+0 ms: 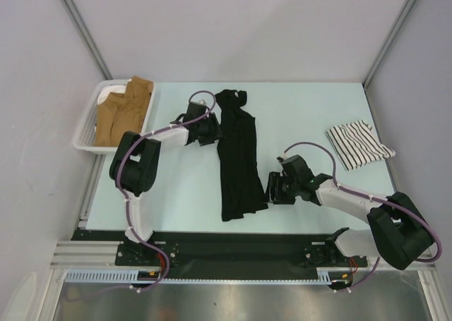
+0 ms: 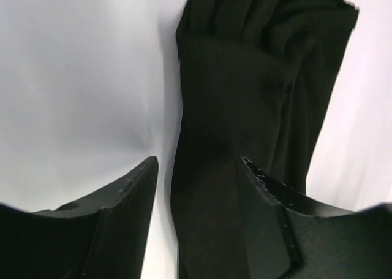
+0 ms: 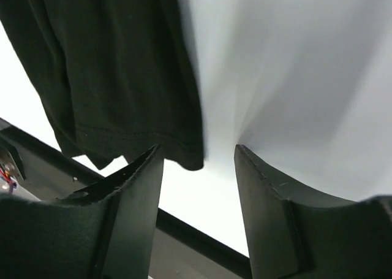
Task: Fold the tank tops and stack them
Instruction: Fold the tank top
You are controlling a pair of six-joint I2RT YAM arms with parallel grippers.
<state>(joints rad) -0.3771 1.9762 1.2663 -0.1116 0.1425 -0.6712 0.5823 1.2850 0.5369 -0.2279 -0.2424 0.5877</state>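
The black tank top [image 1: 236,155] lies folded into a long narrow strip down the middle of the table. The striped tank top [image 1: 359,144] lies folded at the right. My left gripper [image 1: 214,132] is open at the strip's upper left edge; in the left wrist view [image 2: 199,164] the black cloth [image 2: 257,64] lies between and under its fingers. My right gripper [image 1: 269,192] is open beside the strip's lower right corner; in the right wrist view [image 3: 199,151] the hem corner [image 3: 122,76] lies between its fingers.
A white basket [image 1: 87,132] holding tan cloth [image 1: 123,113] stands at the table's far left. The black rail [image 1: 233,247] runs along the near edge and shows in the right wrist view [image 3: 190,233]. Grey walls close in on both sides.
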